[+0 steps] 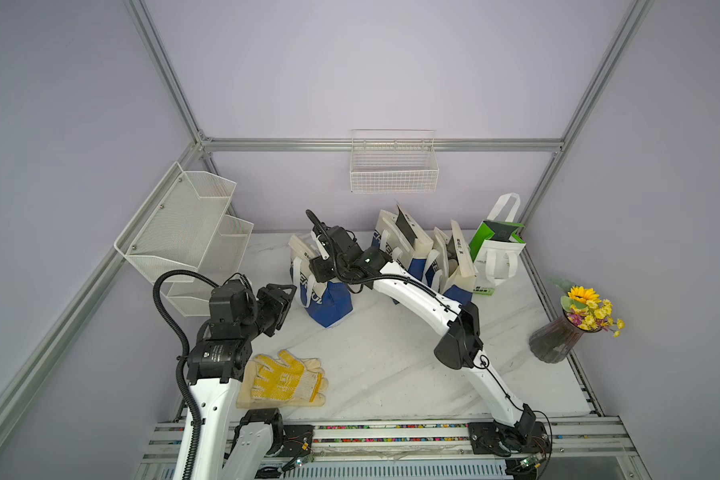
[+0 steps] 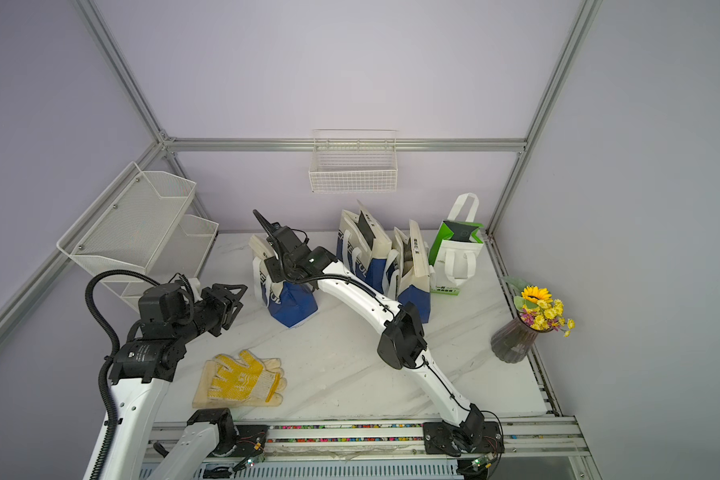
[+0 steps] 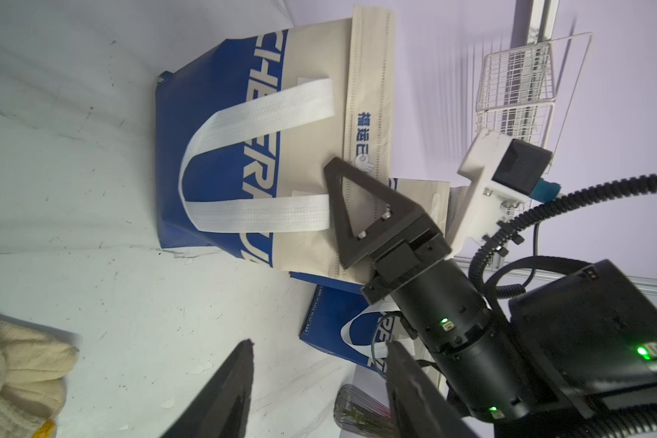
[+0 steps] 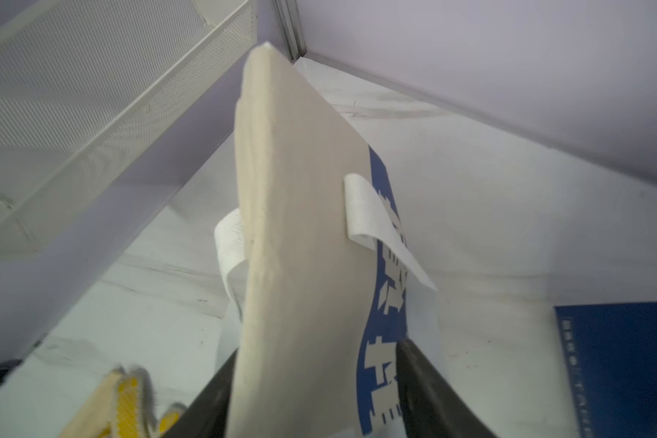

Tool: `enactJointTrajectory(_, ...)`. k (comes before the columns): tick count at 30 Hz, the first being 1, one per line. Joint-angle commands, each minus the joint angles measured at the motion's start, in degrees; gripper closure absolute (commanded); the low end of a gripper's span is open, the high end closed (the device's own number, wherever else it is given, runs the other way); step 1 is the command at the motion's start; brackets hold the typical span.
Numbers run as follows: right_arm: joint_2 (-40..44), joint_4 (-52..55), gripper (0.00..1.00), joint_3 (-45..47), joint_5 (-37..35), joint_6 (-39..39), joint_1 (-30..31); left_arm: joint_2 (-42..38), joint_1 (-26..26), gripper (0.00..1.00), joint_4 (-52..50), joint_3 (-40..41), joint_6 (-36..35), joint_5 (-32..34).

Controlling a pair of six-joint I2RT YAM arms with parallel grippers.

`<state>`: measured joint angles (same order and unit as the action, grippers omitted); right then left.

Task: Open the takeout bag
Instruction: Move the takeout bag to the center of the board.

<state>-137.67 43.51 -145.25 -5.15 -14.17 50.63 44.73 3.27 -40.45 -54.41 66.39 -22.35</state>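
Observation:
The takeout bag [image 1: 329, 303] [image 2: 292, 305] is cream above and blue below, with white strap handles, and stands upright at the middle left of the marble table. My right gripper [image 1: 317, 266] [image 2: 273, 266] reaches over it from the right. In the right wrist view the bag's flat cream top [image 4: 300, 227] runs between the jaws of my right gripper [image 4: 319, 347], which are still closing on it. One triangular finger [image 3: 342, 212] lies on the bag's [image 3: 220, 151] cream face; the other is hidden behind it. My left gripper [image 1: 285, 297] [image 2: 231, 297] [image 3: 319, 360] hangs open and empty just left of the bag.
Two similar cream and blue bags [image 1: 400, 245] [image 1: 454, 266] and a green and white bag [image 1: 495, 245] stand at the back right. Yellow work gloves [image 1: 285, 376] lie front left. A vase of flowers [image 1: 558, 336] stands at the right edge. A mesh shelf [image 1: 188, 232] hangs left and a wire basket [image 1: 393, 166] hangs on the back wall.

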Motion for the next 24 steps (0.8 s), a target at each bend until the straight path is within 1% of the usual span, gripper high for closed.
enactJointTrajectory(1,3.00,-1.91,0.69,-0.44,2.60,-1.82,-0.64,1.69,0.38,0.44,3.27,0.89,-2.58,-3.06)
enactJointTrajectory(3,6.01,-3.01,0.89,3.27,2.67,-1.75,-0.65,3.92,0.26,0.44,4.13,0.36,-3.84,-5.54)
enactJointTrajectory(4,8.12,-3.70,0.96,5.88,2.70,-1.36,-0.64,4.97,0.29,0.43,4.48,-0.08,-4.40,-6.73)
enactJointTrajectory(5,10.84,-4.60,1.00,9.34,2.43,-1.01,-0.62,6.09,0.29,0.43,4.59,-0.91,-5.05,-8.01)
enactJointTrajectory(7,16.43,-5.68,1.00,15.52,2.17,0.12,-0.62,7.59,-0.08,0.42,4.94,-2.68,-5.87,-9.43)
enactJointTrajectory(10,25.98,-6.56,1.00,25.64,2.51,2.42,-0.57,7.85,-2.25,0.39,7.68,-4.34,-6.03,-8.73)
enactJointTrajectory(12,32.18,-6.68,1.00,32.11,4.35,3.00,-0.57,8.28,-5.49,0.38,11.37,-4.40,-5.04,-7.82)
enactJointTrajectory(14,36.58,-5.75,1.00,37.10,6.01,3.10,-0.55,9.35,-9.43,0.38,15.44,-4.06,-4.16,-7.23)
enactJointTrajectory(17,41.17,-5.27,1.00,43.92,9.12,3.61,-0.61,10.55,-13.66,0.38,22.23,-1.76,-2.16,-6.04)
enactJointTrajectory(21,44.50,-5.70,0.99,49.47,8.58,3.69,-0.77,11.28,-16.89,0.38,31.14,2.24,1.94,-4.79)
enactJointTrajectory(23,44.95,-5.89,0.89,50.20,8.61,3.61,-0.84,12.40,-18.75,0.38,32.62,2.47,2.16,-4.37)
enactJointTrajectory(24,44.94,-5.97,0.82,50.22,8.92,3.62,-0.89,12.89,-19.53,0.38,33.18,2.55,2.23,-4.33)
